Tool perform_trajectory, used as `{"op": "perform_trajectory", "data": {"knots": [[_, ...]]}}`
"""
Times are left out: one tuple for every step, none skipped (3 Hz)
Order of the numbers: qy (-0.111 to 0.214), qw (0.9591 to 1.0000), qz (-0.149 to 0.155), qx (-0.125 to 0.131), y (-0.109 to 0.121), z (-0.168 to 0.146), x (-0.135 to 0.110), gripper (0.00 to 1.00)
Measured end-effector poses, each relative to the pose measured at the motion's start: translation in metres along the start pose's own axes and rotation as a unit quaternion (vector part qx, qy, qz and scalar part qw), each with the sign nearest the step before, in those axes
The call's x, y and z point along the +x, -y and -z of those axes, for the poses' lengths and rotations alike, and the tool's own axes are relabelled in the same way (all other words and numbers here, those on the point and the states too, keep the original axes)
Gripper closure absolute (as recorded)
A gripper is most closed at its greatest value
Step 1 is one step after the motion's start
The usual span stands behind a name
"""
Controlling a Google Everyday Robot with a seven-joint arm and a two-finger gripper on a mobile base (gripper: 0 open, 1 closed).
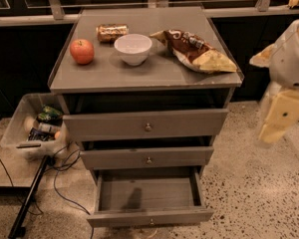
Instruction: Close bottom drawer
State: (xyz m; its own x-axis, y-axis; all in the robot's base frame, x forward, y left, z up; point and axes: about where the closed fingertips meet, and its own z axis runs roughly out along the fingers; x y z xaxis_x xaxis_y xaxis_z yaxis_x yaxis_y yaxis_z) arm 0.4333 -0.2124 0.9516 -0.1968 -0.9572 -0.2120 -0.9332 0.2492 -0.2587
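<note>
Nearest the camera, the bottom drawer (148,195) of a grey cabinet stands pulled well out. Its slim front panel carries one small round knob (150,222), and its shallow box looks empty. Nothing of the closing appears done, so the whole push is left to make.

Above it, the middle drawer (179,158) and the taller top drawer (189,125) both sit shut. That makes three drawers in all, one open and two closed, each with one knob.

To the right, beside the cabinet and well apart from the open drawer, the robot's pale gripper (279,121) hangs higher than the cabinet's top, touching nothing (whether its jaws are apart or together cannot be told here).

To the left, on the floor, stands one clear plastic bin (12,133) holding several small items.

Farther back, the worktop (154,73) carries four things: one red apple (82,51), one white bowl (133,49), one opened snack bag (194,51), and, farthest, one can (112,32) lying on its side.
</note>
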Motion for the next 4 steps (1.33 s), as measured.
{"op": "perform_trajectory", "data": {"knots": [[-0.001,0.9997,-0.015,-0.016,-0.016,-0.035,0.013,0.18],[0.008,0.9992,-0.033,-0.023,-0.034,-0.068,0.028,0.42],[0.028,0.9977,-0.053,-0.029,-0.059,-0.098,0.049,0.65],[0.017,0.9943,-0.091,-0.054,-0.086,-0.136,0.074,0.88]]}}
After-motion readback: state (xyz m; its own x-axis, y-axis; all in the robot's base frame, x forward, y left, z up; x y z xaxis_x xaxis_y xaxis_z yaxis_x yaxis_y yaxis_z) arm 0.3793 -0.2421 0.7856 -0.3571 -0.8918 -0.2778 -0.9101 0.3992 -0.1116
